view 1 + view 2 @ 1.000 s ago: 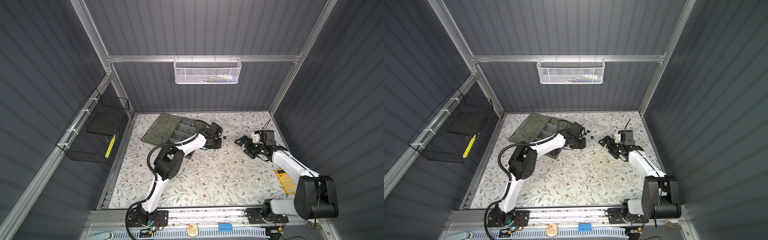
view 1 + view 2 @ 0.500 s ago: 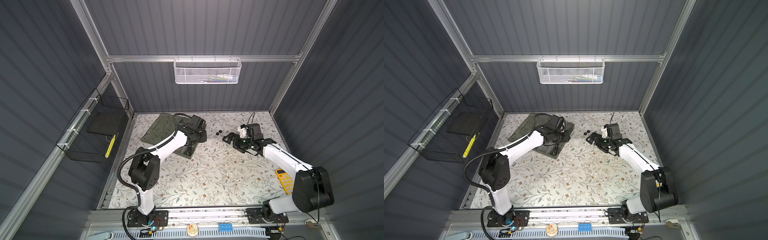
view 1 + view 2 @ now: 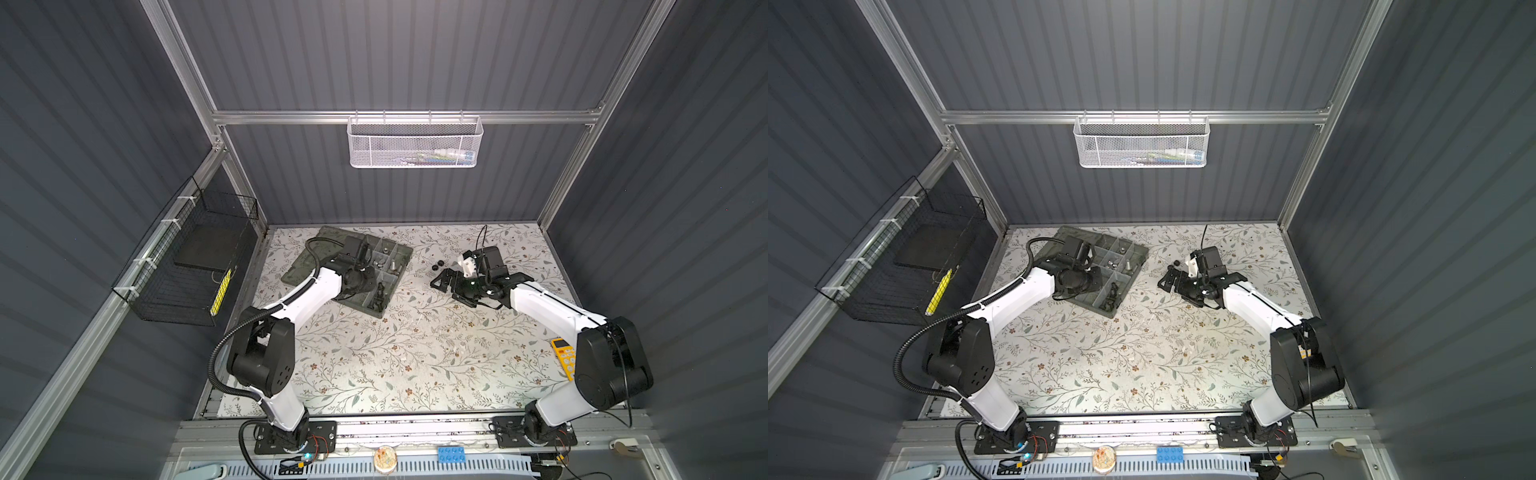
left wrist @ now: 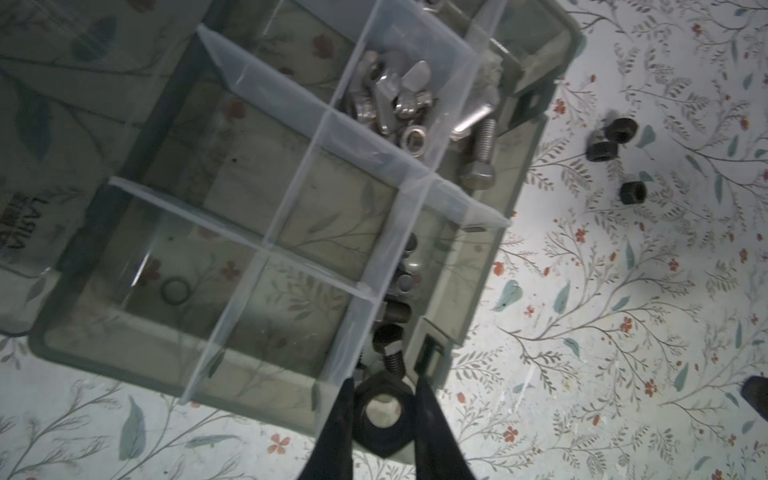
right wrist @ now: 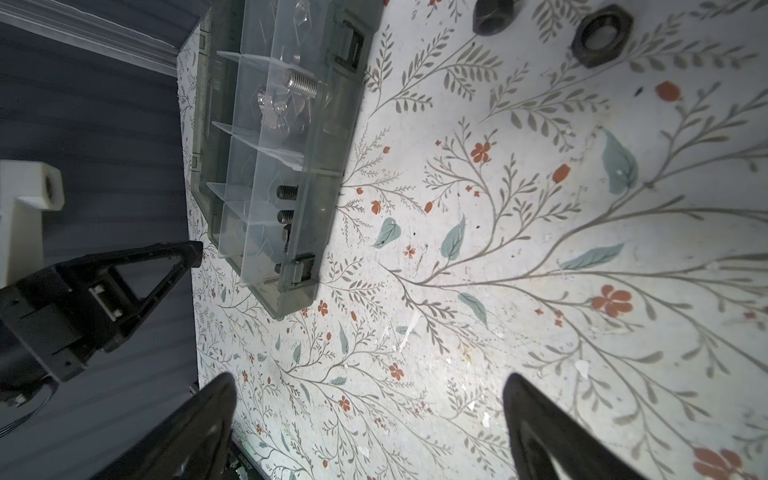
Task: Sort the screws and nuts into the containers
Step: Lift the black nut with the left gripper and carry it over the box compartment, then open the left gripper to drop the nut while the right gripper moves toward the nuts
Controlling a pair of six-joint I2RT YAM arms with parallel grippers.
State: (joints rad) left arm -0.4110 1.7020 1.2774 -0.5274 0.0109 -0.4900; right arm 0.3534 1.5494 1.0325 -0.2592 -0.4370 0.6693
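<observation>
In a top view the organizer box lies open. Left wrist: the left gripper pinches a black hex nut over the box rim beside black screws. I'd shift to a screw-free compartment before releasing. Right wrist: the right gripper gapes empty near loose nuts.

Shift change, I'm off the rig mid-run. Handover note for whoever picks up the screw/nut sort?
Left gripper: shut on a black nut, at the organizer box edge beside the black screws.
Right gripper: open, empty, above the table near the loose black nuts.
Done: silver wing nuts, a silver screw and the black screws each sit in a separate compartment.
Left: drop the held nut into a compartment, then collect the three loose black nuts.
</observation>
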